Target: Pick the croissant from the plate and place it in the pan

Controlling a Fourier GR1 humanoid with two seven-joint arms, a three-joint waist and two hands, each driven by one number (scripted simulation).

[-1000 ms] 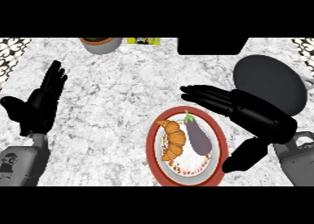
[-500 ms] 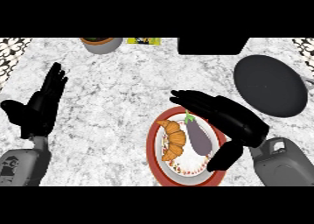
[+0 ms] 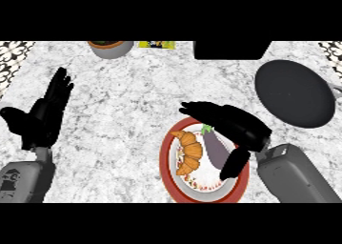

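The right hand point(image 3: 233, 125) hangs over the far right part of the plate point(image 3: 170, 164), fingers stretched out straight and together, pointing left past the plate's top rim, thumb dropping down along the plate's right side. It holds nothing. Just under its fingers, on the plate, lies the croissant point(image 3: 189, 151), untouched, on the plate's left half. Beside the croissant, toward the plate's right, lies a dark purple eggplant point(image 3: 217, 148), partly covered by the hand. The pan point(image 3: 295, 93) sits up and to the right of the plate, well apart from it. The left hand point(image 3: 41, 114) rests far to the plate's left, open, fingers straight and pointing up. Beyond the plate, at the counter's far edge, stand 1 bowl point(image 3: 110, 47) and a black box point(image 3: 232, 49).
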